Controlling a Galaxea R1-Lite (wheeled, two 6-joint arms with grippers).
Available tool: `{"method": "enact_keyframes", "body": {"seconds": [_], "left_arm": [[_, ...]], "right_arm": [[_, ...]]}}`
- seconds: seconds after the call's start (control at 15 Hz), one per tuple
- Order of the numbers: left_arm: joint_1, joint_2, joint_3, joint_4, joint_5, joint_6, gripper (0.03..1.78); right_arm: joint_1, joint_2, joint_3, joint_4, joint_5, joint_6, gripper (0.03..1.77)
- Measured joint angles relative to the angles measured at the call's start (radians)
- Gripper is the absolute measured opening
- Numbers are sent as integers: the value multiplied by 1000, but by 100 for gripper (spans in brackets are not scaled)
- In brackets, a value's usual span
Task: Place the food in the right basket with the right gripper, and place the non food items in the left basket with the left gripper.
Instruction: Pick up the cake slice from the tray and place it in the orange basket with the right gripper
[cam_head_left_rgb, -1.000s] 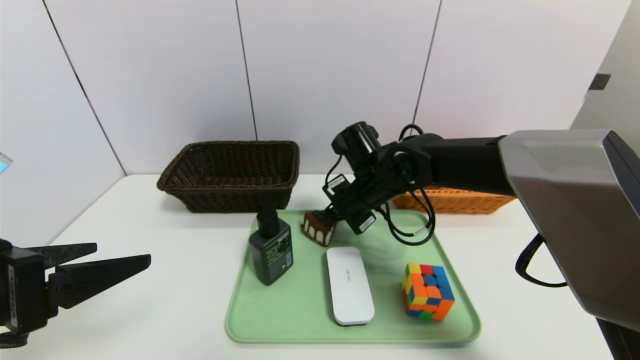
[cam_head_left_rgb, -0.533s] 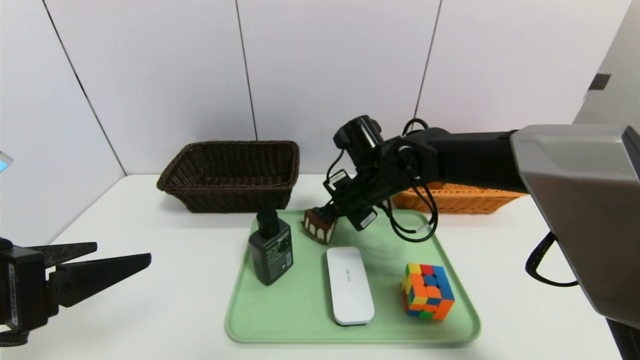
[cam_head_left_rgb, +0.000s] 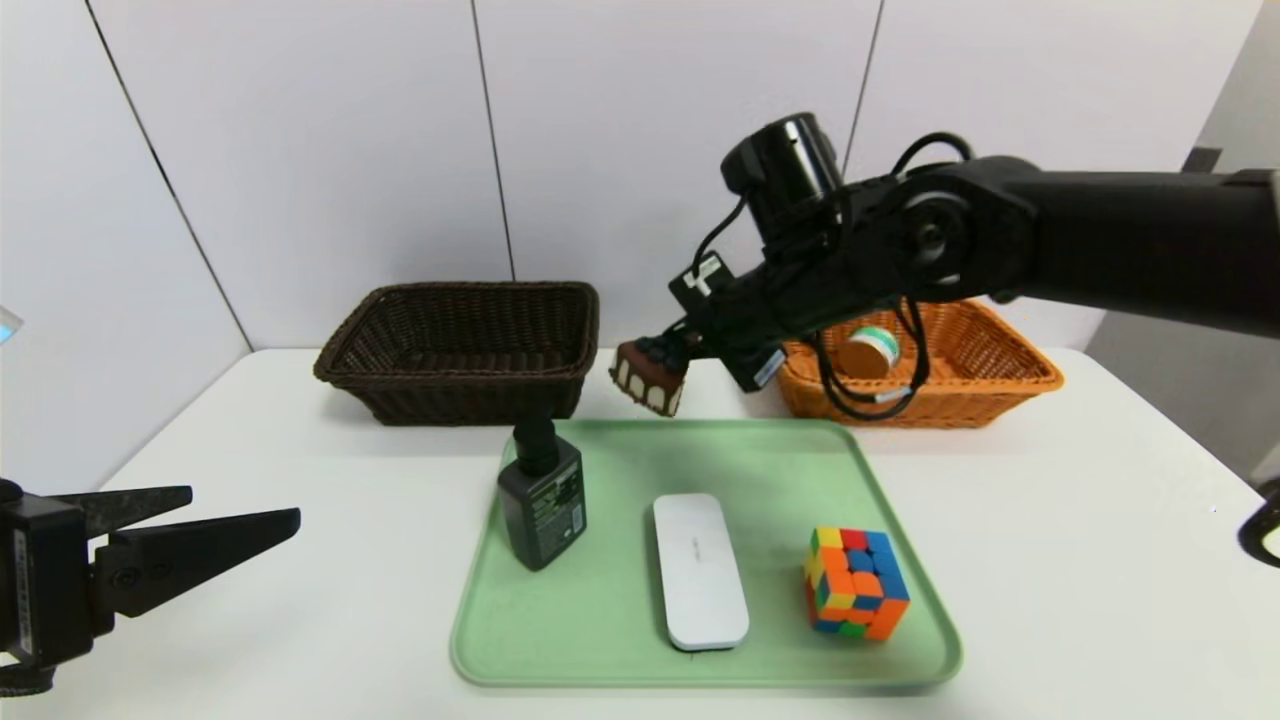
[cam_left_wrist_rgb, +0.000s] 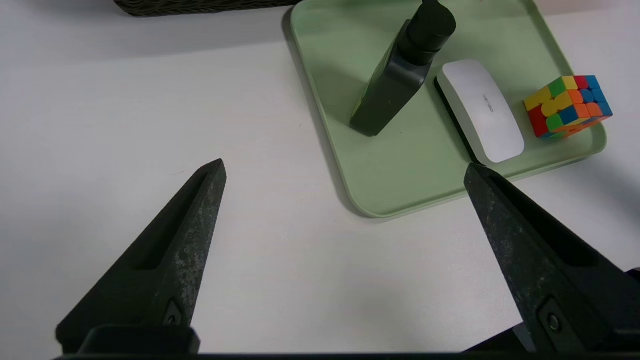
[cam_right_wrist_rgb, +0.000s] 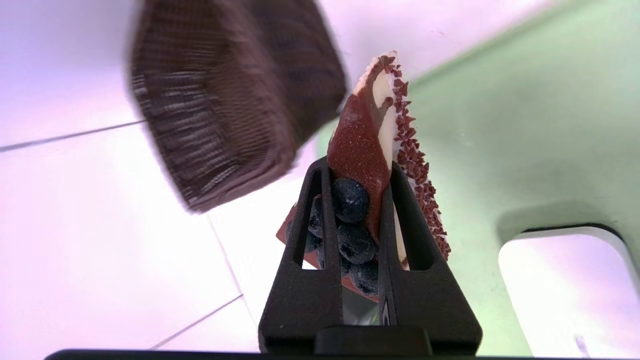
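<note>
My right gripper is shut on a slice of chocolate cake topped with blueberries, holding it in the air above the far edge of the green tray. In the right wrist view the cake sits pinched between the right gripper. An orange basket at the back right holds a small round tub. On the tray stand a dark bottle, a white case and a colour cube. My left gripper hangs open at the near left, above bare table.
A dark brown basket stands at the back left, behind the bottle. White wall panels close off the table's far side. The right arm reaches across above the orange basket.
My right gripper has lifted the cake off the tray and carried it up and slightly right. The round tub in the orange basket now shows. The left arm has not moved.
</note>
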Motion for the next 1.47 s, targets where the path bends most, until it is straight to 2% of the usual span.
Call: {"method": "enact_keyframes", "body": {"seconds": [0.13,0.27,0.53,0.8,1.0,1.2,1.47], "left_arm": [[0,0,-3,-1,0,0,169],[0,0,-8,-1,0,0,169],[0,0,-9,-1,-1,0,169],[-1,3,-10,-1,-1,0,169],[-2,4,-9,-1,-2,0,169],[-2,4,-8,-1,-2,0,169],[-1,4,-9,-1,-2,0,169]], "right_arm": [[-25,-68,0,4,0,-75,24],[-86,-126,0,11,0,-143,24],[-258,-177,2,54,-7,-200,24],[-445,-168,8,65,-1,-213,24],[-549,-124,9,64,8,-209,24],[-602,-72,10,63,6,-205,24],[-632,-10,10,63,4,-200,24]]}}
